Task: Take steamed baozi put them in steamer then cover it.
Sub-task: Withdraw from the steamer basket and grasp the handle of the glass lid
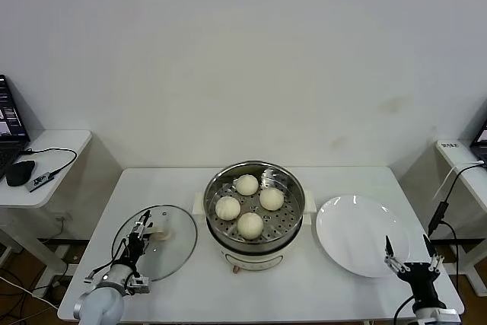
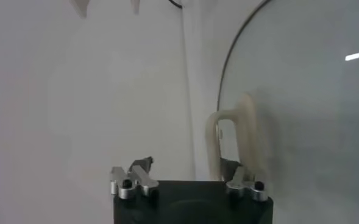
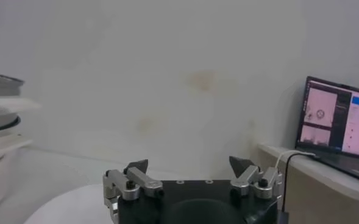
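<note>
So your loading is done: all four buns (image 1: 248,204) sit on the holed tray inside the steamer (image 1: 256,245), which stands at the middle of the table (image 1: 365,291). The white plate (image 1: 358,234) to its right holds nothing. What you have left is the cover.

The glass lid (image 1: 173,249) lies flat on the table to the left of the steamer, just beside it but not on it. Your left gripper (image 1: 140,230) is down at the lid, over its middle, with its fingers on either side of the cream handle (image 2: 233,143). From the left wrist view the handle stands up between them. I cannot tell whether they have pinched it yet or only bracket it, so judge the grasp as in progress, not secured.

Your right gripper (image 1: 408,253) waits at the near right, over the near edge of the plate, its fingers spread wide and carrying nothing.

Once the handle is firmly held, you will need to lift the lid, carry it right and set it on the steamer.
</note>
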